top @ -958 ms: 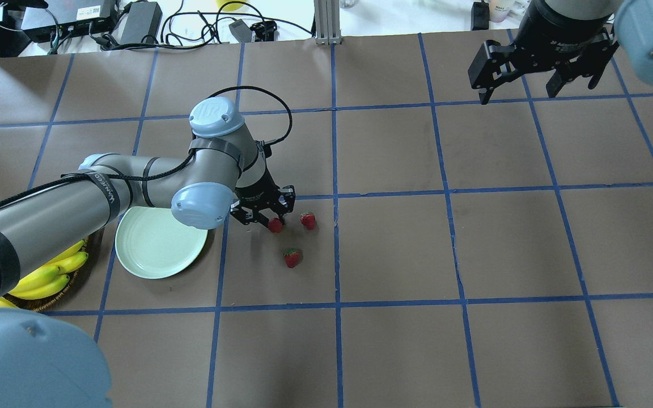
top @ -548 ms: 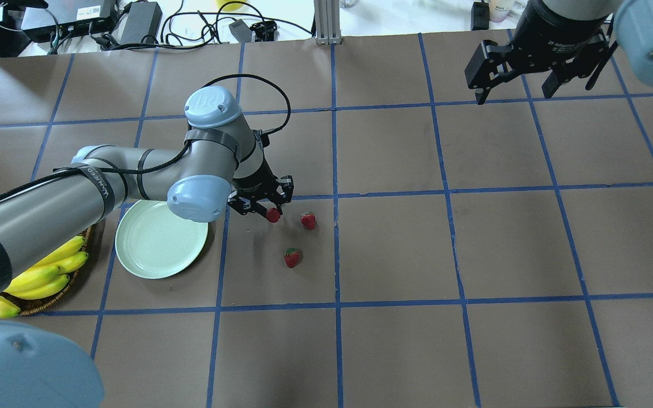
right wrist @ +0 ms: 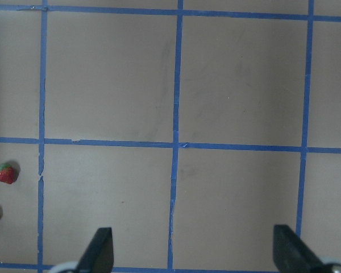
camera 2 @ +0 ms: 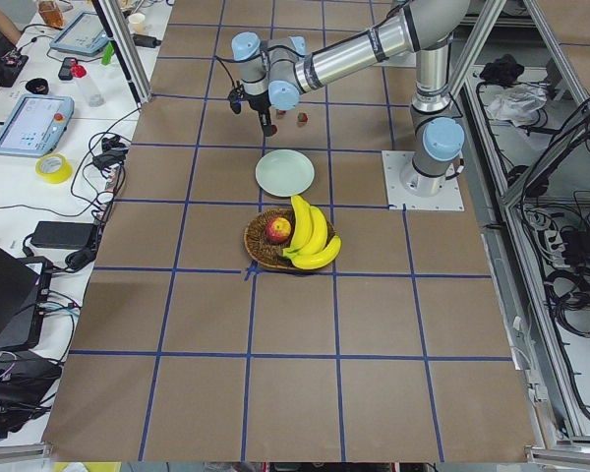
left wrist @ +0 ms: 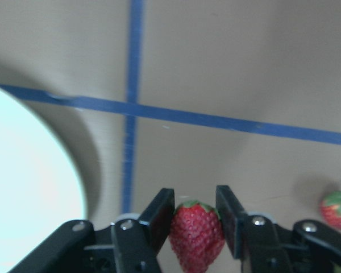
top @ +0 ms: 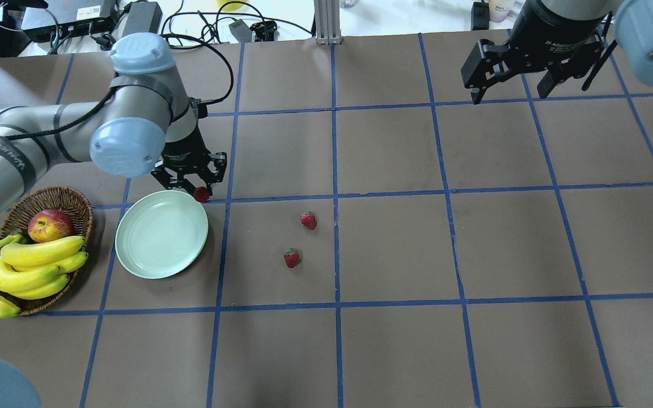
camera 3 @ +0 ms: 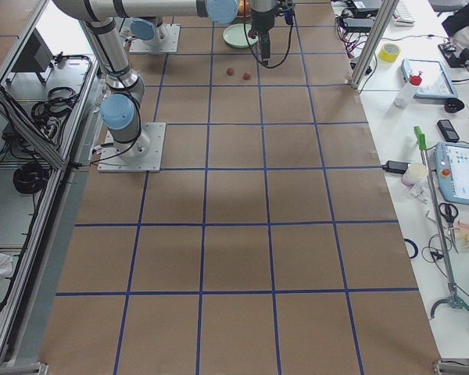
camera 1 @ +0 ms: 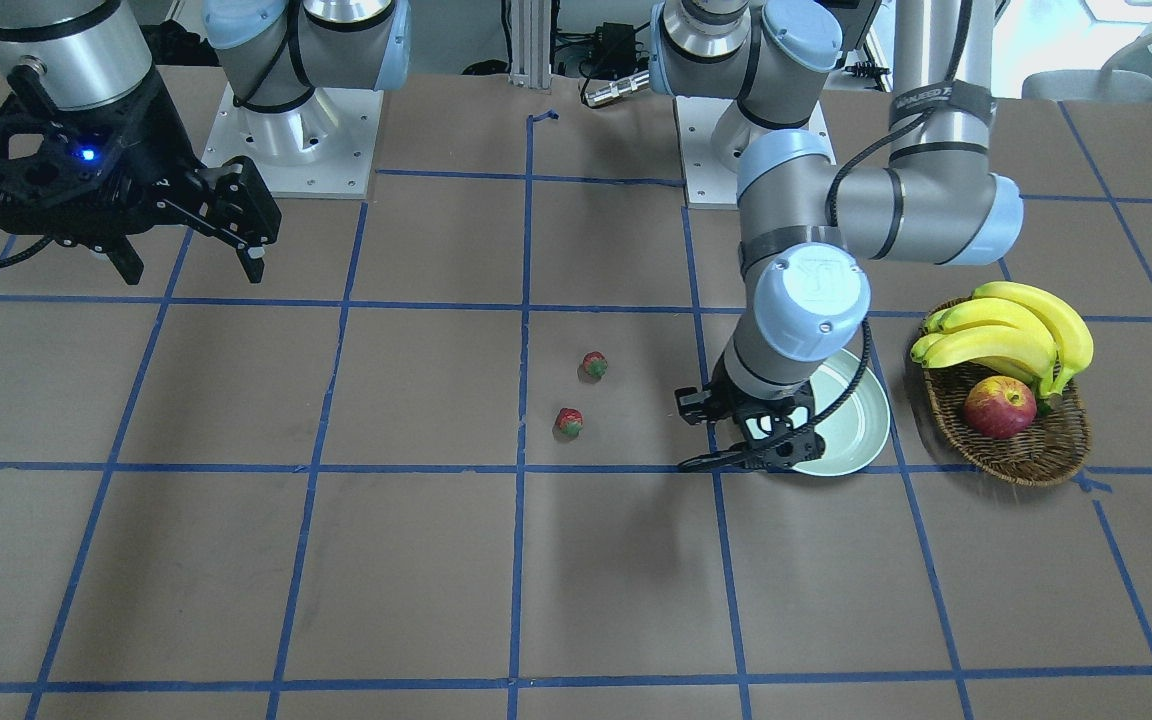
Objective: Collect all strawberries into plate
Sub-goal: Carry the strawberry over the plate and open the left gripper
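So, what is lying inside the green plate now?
Nothing: the overhead view shows the plate bare. The left gripper holds one strawberry just beside its rim. In the front view the left arm covers part of the plate.

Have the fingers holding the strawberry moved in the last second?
Yes. The left gripper carried its strawberry leftward in the overhead view, from the two loose strawberries to the rim of the plate.

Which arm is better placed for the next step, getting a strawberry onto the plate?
Left. The left gripper is shut on a strawberry close to the rim of the plate; the right gripper hangs open and empty, far across the table.
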`<state>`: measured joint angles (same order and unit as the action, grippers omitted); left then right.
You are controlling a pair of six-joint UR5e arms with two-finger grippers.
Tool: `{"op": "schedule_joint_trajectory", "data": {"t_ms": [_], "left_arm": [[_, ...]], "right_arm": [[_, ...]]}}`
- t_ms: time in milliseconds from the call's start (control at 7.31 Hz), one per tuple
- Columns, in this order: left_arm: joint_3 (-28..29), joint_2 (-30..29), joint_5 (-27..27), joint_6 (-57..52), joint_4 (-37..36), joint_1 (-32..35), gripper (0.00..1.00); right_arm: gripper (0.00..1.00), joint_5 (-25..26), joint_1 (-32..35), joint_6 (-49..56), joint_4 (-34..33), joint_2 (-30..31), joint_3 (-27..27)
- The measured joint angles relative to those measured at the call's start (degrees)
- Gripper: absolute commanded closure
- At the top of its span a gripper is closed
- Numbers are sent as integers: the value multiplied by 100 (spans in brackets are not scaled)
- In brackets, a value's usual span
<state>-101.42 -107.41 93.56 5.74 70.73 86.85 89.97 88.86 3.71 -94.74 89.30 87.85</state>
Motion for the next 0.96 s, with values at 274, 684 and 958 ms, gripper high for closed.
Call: {"op": "schedule_joint_trajectory", "data": {"t_ms": [274,684,958], "left_arm": [[-92,-4,255,-798,43,-627,100],[-401,-101,441,-1508,-12,-1060,100],[-536,-191,419,-1513,-31,-1126,52]], "right_arm": [[0,3,0,6,0,0,17],[0,3,-3,1,0,-5,24],[0,3,-6,4,0,-9,32]]}}
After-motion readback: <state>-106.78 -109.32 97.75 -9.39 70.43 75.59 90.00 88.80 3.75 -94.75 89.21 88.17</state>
